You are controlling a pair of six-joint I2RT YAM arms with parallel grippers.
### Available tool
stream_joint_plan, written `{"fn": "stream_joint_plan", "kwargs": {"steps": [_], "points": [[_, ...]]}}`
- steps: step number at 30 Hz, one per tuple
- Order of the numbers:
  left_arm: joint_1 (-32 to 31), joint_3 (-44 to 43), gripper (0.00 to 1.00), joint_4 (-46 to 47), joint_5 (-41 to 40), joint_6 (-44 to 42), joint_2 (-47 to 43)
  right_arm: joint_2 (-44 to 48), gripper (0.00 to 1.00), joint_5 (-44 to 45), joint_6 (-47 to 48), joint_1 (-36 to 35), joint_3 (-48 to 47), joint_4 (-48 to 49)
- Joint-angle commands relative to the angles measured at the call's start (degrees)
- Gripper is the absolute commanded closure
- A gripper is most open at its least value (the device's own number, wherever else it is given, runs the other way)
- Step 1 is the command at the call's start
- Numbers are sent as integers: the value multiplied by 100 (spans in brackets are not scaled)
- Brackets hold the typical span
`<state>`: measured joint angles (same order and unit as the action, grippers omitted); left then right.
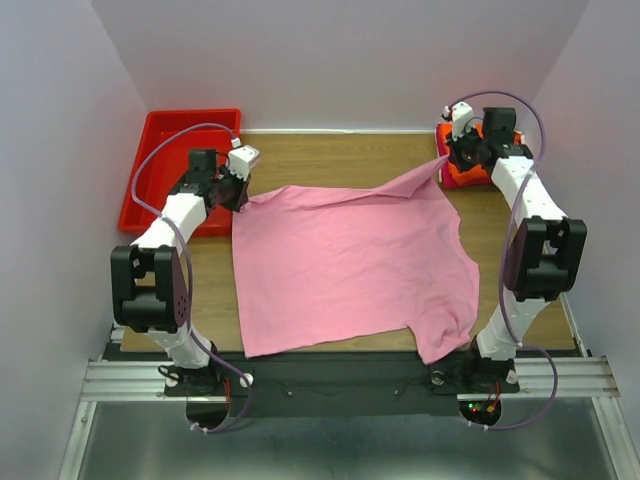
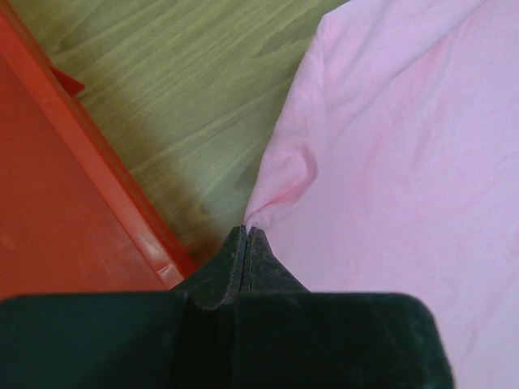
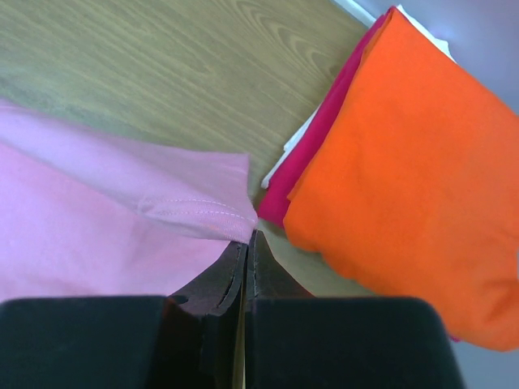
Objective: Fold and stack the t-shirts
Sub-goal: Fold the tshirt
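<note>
No text, label, brand, number or sign can be read in any view. The light pink shirt, the orange shirt, the red tray and the wooden table all show plain, unmarked surfaces.

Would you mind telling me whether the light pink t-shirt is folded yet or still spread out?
Spread out. The light pink t-shirt lies open in one layer on the table, with both far corners pinched by the arms' jaws.
</note>
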<state>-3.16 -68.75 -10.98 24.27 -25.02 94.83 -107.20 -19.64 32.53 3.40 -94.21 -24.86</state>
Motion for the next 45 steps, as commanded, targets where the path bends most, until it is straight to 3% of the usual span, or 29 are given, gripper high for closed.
{"fn": "stream_joint_plan", "kwargs": {"steps": [1,16,25,30,35,41,42,45], "points": [[-1,256,100,52,51,-871,-771,831,99,206,226,-6,236,140],[34,1197,100,-816,710,-3946,-1730,2685,99,637,1202,3,1870,-1248],[61,2268,100,-1390,834,-5855,-2284,3056,99,628,1501,3,3137,-1601],[52,2726,98,-1020,500,-5936,-2170,2722,99,663,1554,-6,3348,-1627],[52,2639,77,-1177,578,-5892,-2038,2467,99,838,1660,3,3480,-1706],[61,2428,66,-1872,570,-5805,-2108,2502,96,830,1976,3,3270,-2215],[61,2367,62,-1898,544,-5708,-2143,2519,94,813,2011,3,3147,-2338],[61,2113,61,-2232,701,-5523,-2284,2485,71,690,2125,3,2866,-2750]]}}
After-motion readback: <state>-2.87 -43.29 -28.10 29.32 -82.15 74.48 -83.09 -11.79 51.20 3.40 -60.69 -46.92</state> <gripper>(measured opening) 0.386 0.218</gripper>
